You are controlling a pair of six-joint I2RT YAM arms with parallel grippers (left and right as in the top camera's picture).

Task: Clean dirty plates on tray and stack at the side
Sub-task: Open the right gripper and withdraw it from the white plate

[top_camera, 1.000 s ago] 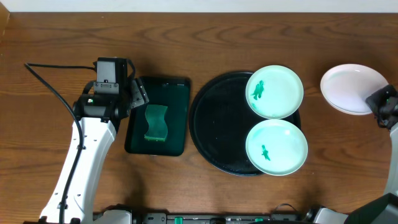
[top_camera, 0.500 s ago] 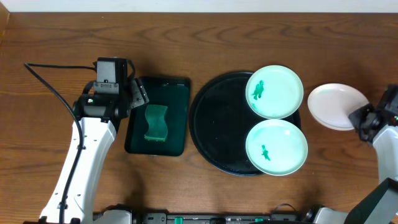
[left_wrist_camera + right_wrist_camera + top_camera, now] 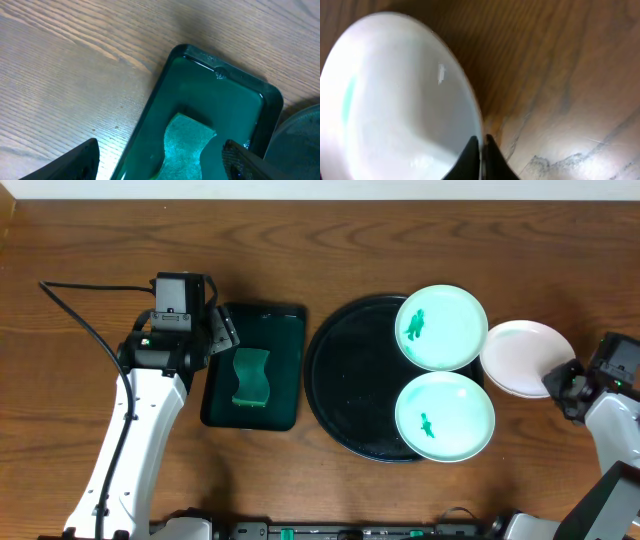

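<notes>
Two pale mint plates, each with a green smear, lie on the right half of the black tray: one at the back, one at the front. A clean white plate sits just right of the tray. My right gripper is shut on its right rim. In the right wrist view the dark fingers pinch the white plate's thin edge above the wood. My left gripper stands open over a green sponge.
A dark green rectangular tray holding the sponge lies left of the black tray, with my left arm beside it. Its far rim shows in the left wrist view. A black cable runs across the table's left side.
My right gripper has carried the white plate leftward and toward the table's front, from the far right edge to just beside the black tray. The left arm has not moved.
</notes>
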